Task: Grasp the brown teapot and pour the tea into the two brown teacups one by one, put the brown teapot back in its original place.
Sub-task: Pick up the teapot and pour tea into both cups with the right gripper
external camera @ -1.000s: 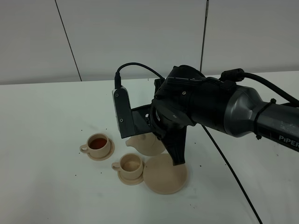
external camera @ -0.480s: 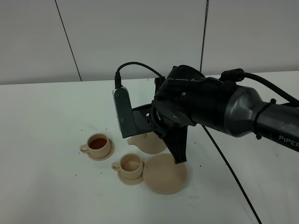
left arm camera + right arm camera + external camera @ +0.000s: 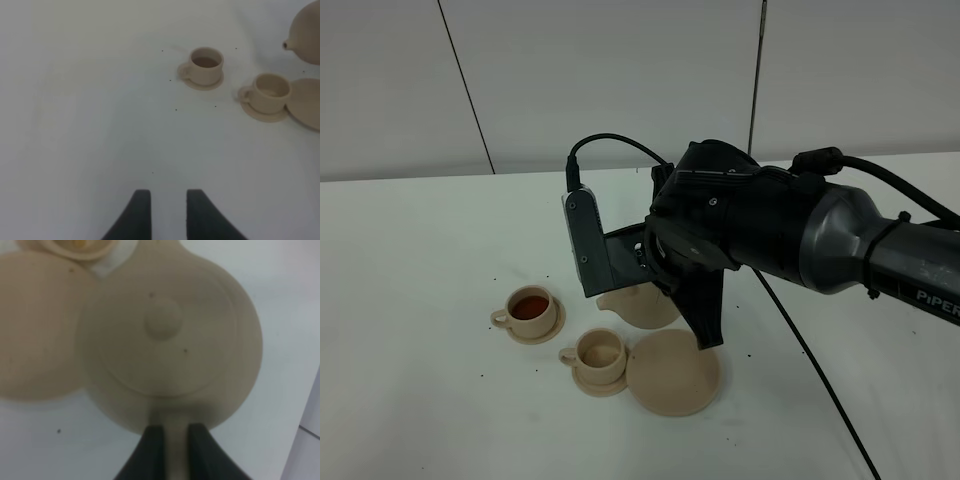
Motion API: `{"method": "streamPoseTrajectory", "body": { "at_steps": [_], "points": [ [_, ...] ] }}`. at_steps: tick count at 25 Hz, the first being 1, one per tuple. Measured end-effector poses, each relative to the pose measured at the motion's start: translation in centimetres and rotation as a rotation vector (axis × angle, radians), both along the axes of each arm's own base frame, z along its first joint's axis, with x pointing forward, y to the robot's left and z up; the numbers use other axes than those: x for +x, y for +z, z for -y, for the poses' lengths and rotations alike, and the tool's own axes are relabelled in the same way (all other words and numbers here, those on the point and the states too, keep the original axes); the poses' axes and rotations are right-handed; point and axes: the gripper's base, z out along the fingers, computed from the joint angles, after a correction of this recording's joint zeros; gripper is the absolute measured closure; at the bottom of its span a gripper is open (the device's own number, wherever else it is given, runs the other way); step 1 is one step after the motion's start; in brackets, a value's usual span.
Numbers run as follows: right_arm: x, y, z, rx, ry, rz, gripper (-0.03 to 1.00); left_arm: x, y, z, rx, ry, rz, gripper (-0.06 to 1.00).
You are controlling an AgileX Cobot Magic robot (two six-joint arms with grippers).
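The brown teapot (image 3: 638,306) hangs just above the table, spout toward the teacups, beside its large round saucer (image 3: 672,373). My right gripper (image 3: 698,320) is shut on its loop handle. The right wrist view looks down on the lid (image 3: 163,319), with the gripper (image 3: 170,440) clamped on the handle. One teacup (image 3: 531,308) holds dark tea. The nearer teacup (image 3: 600,352) sits against the big saucer, and its fill is hard to tell. My left gripper (image 3: 165,210) is out of the exterior view. Its jaws stand a narrow gap apart, empty, over bare table.
The left wrist view shows both cups (image 3: 206,64) (image 3: 271,92), the teapot (image 3: 305,35) and the big saucer's edge (image 3: 307,102). A black cable (image 3: 810,360) trails across the white table (image 3: 420,400) to the right. A panelled wall stands behind.
My right arm has lifted the teapot slightly and eased it a little to the right. The cups and the saucer have not moved.
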Motion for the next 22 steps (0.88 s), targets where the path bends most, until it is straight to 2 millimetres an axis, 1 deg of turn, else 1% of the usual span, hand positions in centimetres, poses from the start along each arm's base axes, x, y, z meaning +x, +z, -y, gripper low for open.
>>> {"method": "streamPoseTrajectory", "body": {
  "at_steps": [11, 22],
  "points": [
    [0.0, 0.0, 0.5, -0.090, 0.030, 0.017, 0.87, 0.0, 0.0, 0.0, 0.000, 0.000, 0.000, 0.70],
    [-1.4, 0.2, -1.1, -0.129, 0.088, 0.077, 0.87, 0.0, 0.0, 0.0, 0.000, 0.000, 0.000, 0.70]
  ]
}}
